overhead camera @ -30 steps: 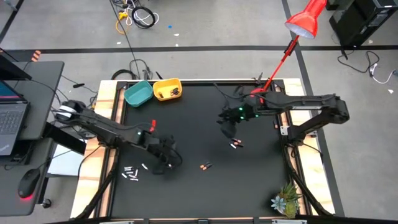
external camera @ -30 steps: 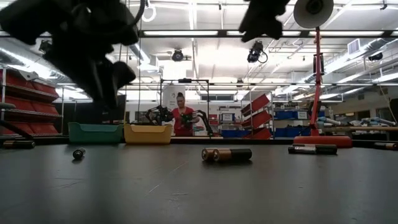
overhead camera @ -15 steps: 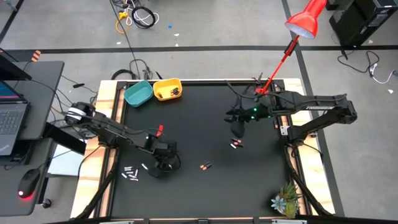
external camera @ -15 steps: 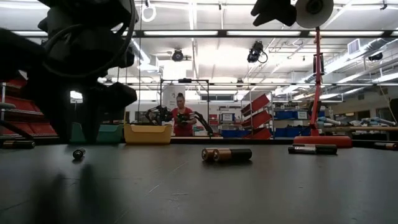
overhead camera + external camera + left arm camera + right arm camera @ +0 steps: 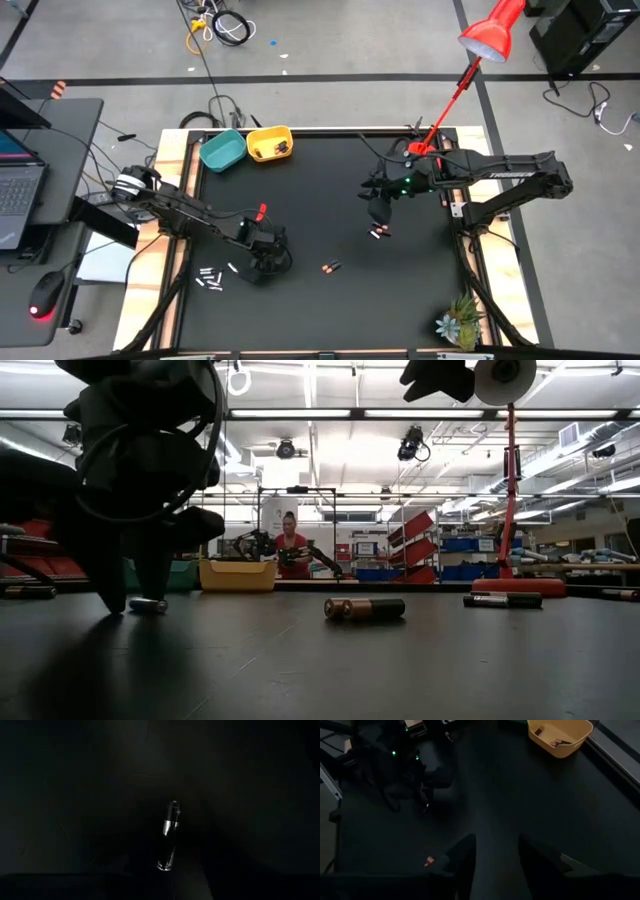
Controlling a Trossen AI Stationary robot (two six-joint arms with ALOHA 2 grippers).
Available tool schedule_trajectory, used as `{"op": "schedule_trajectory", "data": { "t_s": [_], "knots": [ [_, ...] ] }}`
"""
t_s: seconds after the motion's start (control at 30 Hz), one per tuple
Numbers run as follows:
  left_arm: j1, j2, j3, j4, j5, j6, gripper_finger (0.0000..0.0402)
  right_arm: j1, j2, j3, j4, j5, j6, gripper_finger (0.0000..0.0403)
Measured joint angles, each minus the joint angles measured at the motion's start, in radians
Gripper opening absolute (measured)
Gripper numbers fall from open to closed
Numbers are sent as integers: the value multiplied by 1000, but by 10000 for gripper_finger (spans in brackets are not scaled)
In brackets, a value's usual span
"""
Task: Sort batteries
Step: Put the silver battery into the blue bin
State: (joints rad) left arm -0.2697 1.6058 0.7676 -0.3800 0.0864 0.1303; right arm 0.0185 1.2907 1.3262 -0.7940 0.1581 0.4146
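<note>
My left gripper (image 5: 268, 262) is down at the table with its fingers (image 5: 105, 575) apart, pointing steeply down. A small silver battery (image 5: 148, 605) lies flat at their tips; in the left wrist view this battery (image 5: 170, 837) lies lengthwise ahead. My right gripper (image 5: 380, 210) hangs open high above the table's middle right, holding nothing; its fingers show in the right wrist view (image 5: 495, 860). Dark copper-ended batteries (image 5: 331, 267) (image 5: 378, 232) lie loose on the mat. Several whitish batteries (image 5: 210, 278) lie near the left edge. My left gripper has its fingers down at the mat beside the silver battery (image 5: 148, 605), coming from above. The dark finger in front hides the meeting place, so I cannot tell whether a finger touches the battery. The battery lies flat on the table.
A teal bowl (image 5: 222, 150) and a yellow bowl (image 5: 269, 143) holding some batteries stand at the far left corner. A red lamp (image 5: 490, 30) rises at the far right, and a small plant (image 5: 460, 322) stands at the near right corner. A person stands in the room behind.
My left gripper has sunk to the table and rolled about its own axis. The battery at its tips, seen end-on before, now lies broadside and slightly shifted. My right gripper has drifted a little toward the table's right edge, still open.
</note>
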Motion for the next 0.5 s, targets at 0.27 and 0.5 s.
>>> {"op": "schedule_trajectory", "data": {
  "t_s": [0.27,0.5],
  "knots": [
    [-1,1,0,-12,-52,-69,19,0,0,0,0,25,17,158],
    [-1,-34,25,-73,-66,-205,16,0,0,0,0,29,10,158]
  ]
}}
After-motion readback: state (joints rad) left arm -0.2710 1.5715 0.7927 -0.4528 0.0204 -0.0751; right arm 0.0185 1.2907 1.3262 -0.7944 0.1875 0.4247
